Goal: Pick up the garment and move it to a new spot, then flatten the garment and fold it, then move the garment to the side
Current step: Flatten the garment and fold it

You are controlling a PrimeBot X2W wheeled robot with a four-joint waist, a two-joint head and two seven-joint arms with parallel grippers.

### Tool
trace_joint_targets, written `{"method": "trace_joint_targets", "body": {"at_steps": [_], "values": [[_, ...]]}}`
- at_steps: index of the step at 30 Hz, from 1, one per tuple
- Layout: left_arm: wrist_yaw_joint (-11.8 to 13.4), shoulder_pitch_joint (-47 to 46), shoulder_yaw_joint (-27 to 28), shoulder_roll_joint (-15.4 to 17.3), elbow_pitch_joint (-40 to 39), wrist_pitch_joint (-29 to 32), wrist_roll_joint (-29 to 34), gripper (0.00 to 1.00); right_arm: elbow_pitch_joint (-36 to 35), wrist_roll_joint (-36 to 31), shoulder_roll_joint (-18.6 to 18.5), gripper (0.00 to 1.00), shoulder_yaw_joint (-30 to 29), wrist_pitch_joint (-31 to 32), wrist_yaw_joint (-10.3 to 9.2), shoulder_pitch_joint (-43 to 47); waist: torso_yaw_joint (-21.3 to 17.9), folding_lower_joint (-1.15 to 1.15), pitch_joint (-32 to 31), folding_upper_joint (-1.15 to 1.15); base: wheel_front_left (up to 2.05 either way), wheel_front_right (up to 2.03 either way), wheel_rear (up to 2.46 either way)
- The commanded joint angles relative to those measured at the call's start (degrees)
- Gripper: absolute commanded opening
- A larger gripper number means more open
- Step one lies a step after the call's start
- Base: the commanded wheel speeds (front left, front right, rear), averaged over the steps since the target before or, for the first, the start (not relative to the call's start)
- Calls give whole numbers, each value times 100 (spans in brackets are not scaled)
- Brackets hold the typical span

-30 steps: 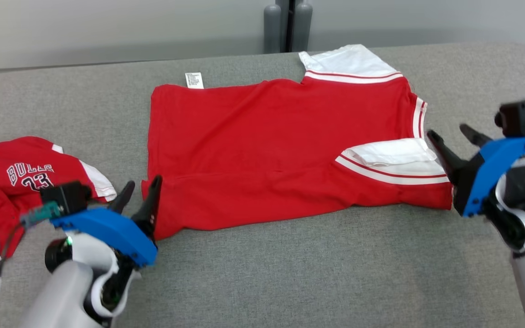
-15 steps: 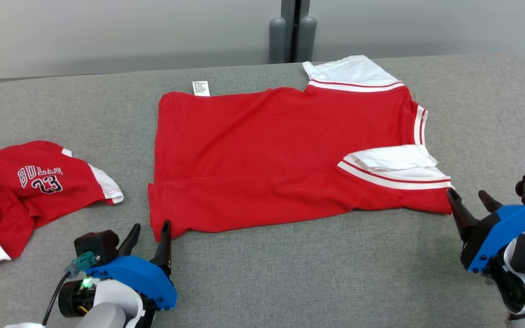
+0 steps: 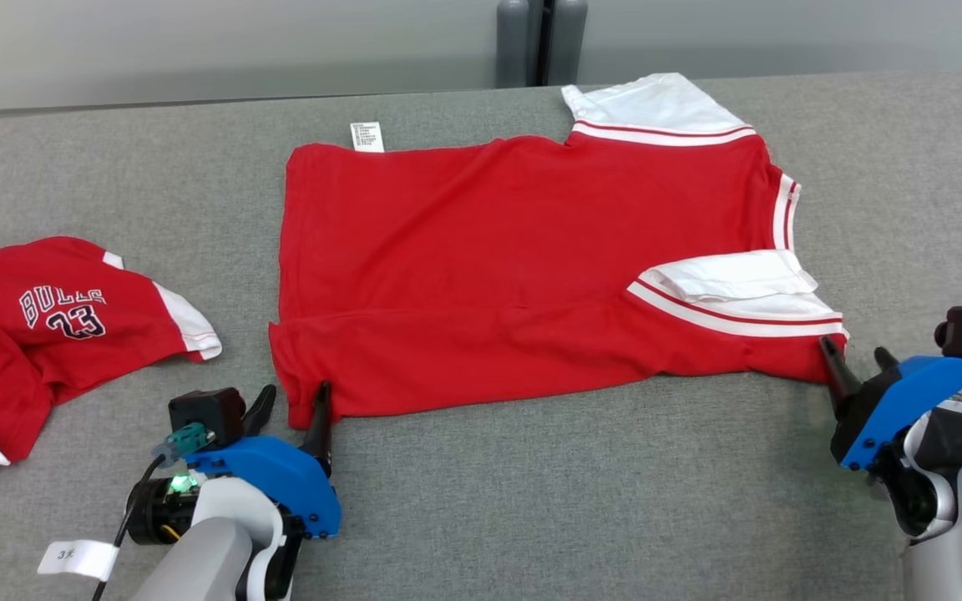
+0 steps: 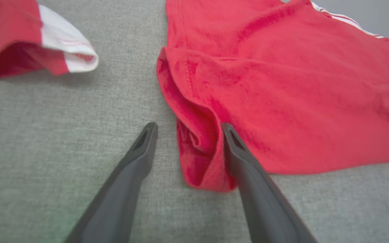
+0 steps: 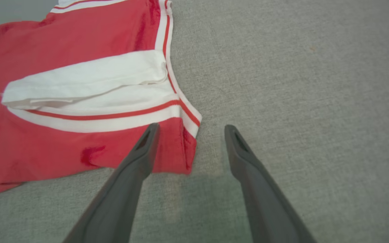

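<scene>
The garment (image 3: 514, 267) is a red shirt with white sleeves, spread flat on the grey table with its near strip folded over. My left gripper (image 3: 295, 392) stands open at the near-left corner. In the left wrist view this gripper (image 4: 187, 128) has the bunched corner of the garment (image 4: 282, 84) between its fingers. My right gripper (image 3: 853, 351) is open at the near-right corner. The right wrist view has this gripper (image 5: 191, 128) straddling that corner of the garment (image 5: 62, 84), just below the white sleeve, its left finger over the red cloth.
A second red shirt (image 3: 47, 334) printed BULLS 23 lies crumpled at the left table edge, its white sleeve (image 4: 66, 50) close to my left gripper. Grey table (image 3: 573, 501) runs bare along the near side and at the right. Two grey posts (image 3: 539, 33) stand behind.
The head camera has shifted. My left gripper went from the garment's left edge to its near-left corner. My right gripper came from beside the sleeve to the near-right corner. Both stayed open.
</scene>
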Motion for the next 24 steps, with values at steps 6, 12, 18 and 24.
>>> {"method": "trace_joint_targets", "body": {"at_steps": [6, 12, 18, 24], "values": [[-96, -51, -239, -184, 518, 295, 9, 100, 750, 49, 8, 100, 26, -69, 3, -261, 30, 1, 42, 0, 0, 0, 0], [-302, -42, -345, -317, 808, 427, -78, 0, 1042, 2, 24, 0, 169, -124, 3, -332, -8, 1, 39, 0, 0, 0, 0], [-314, -56, -139, -249, 752, 74, -179, 0, 766, -33, 7, 0, 117, -283, 3, -270, -31, 1, -78, 0, 0, 0, 0], [-222, 284, 11, 7, 248, -97, -268, 0, -7, 72, 2, 0, 137, -37, 2, 176, -60, 1, -303, 0, 0, 0, 0]]}}
